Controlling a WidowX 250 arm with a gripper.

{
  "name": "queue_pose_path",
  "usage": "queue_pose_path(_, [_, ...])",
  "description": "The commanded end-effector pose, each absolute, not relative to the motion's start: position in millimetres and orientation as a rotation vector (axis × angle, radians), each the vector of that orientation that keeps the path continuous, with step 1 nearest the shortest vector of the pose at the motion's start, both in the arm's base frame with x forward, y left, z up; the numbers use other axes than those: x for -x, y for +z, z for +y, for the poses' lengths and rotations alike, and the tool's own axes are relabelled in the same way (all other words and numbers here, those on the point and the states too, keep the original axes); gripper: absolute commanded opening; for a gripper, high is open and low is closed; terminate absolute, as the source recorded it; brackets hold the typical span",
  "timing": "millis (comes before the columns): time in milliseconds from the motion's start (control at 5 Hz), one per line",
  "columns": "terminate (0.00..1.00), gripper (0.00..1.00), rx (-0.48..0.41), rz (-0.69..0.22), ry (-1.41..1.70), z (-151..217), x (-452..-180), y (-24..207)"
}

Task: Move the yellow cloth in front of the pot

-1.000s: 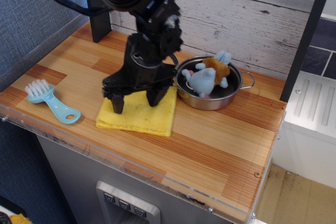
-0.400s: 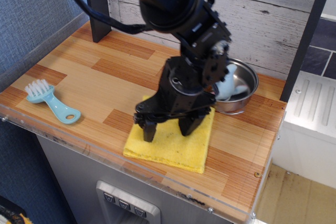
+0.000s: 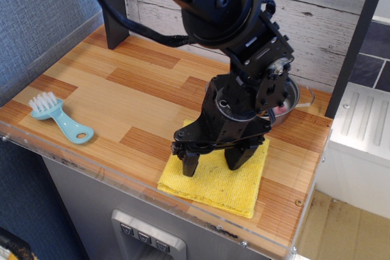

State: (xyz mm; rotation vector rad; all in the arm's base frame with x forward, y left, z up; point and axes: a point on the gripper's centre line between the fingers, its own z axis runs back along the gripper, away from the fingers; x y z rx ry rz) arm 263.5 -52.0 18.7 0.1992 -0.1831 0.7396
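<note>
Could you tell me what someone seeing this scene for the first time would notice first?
The big black robot arm fills the middle, its gripper spread wide with both fingers pressed down on the yellow cloth near the counter's front edge. Just behind it the pot is mostly hidden by the arm. Far off at the left edge lies a light blue brush.
</note>
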Motion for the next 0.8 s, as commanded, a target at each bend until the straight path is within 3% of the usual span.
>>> queue_pose_path(0, [0.0,1.0,-0.148,-0.266,0.76,-54.5,-273.7,55.1])
queue_pose_path(600, [0.0,1.0,-0.155,-0.352,0.804,-58.4,-263.9,134.3])
